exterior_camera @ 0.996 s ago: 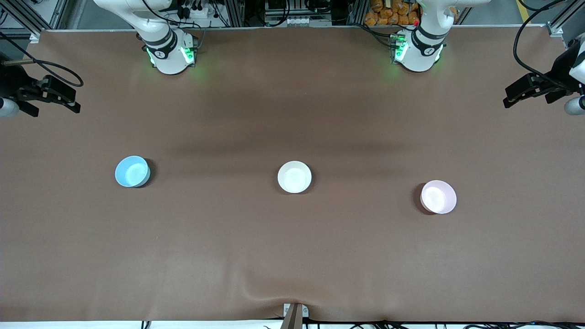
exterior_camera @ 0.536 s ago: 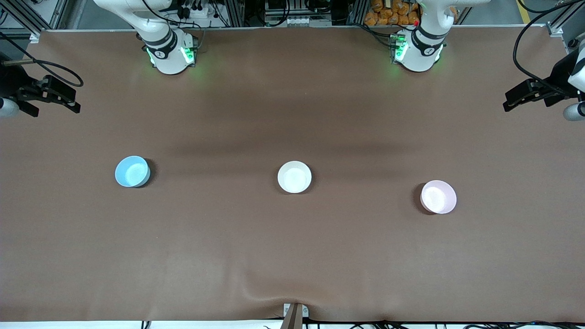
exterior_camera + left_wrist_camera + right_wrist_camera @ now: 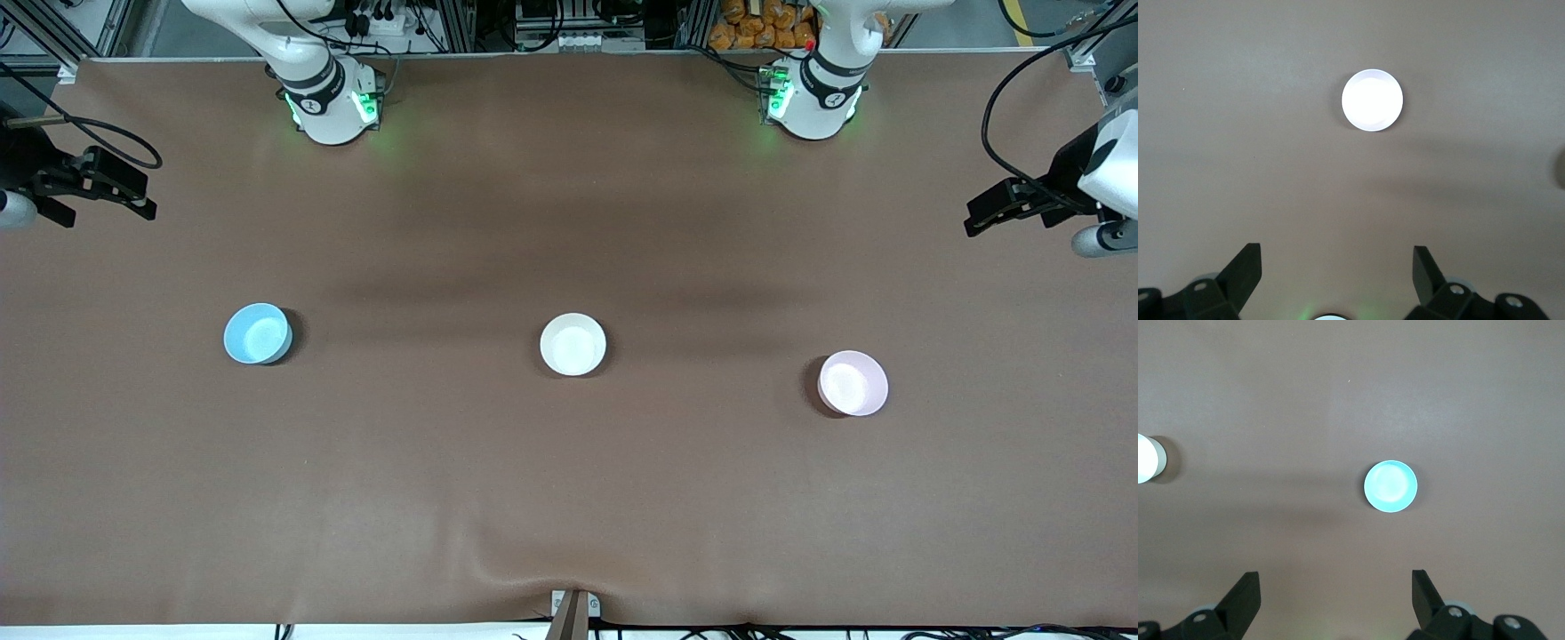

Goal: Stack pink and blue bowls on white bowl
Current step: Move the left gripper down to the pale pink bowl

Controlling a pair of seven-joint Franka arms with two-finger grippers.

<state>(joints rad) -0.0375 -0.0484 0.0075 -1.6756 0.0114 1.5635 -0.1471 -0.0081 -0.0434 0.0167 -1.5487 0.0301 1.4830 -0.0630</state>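
**Three bowls apart, both hands wide and empty**

Right hand (image 3: 133,203) hangs at nine o'clock over the worktop (image 3: 569,498) edge. Blue bowl (image 3: 257,333), white bowl (image 3: 573,344) at centre, pink bowl (image 3: 853,383) sit in a row, well apart. Left hand (image 3: 982,212) hangs at three o'clock. Best: descend straight over a rim, pinch one wall.

Blue bowl (image 3: 257,333) light sky-blue, plain. White bowl (image 3: 573,344) plain white. Pink bowl (image 3: 853,383) pale pink, no pattern. Tablecloth (image 3: 569,498) flat brown. Both grippers' fingers black.
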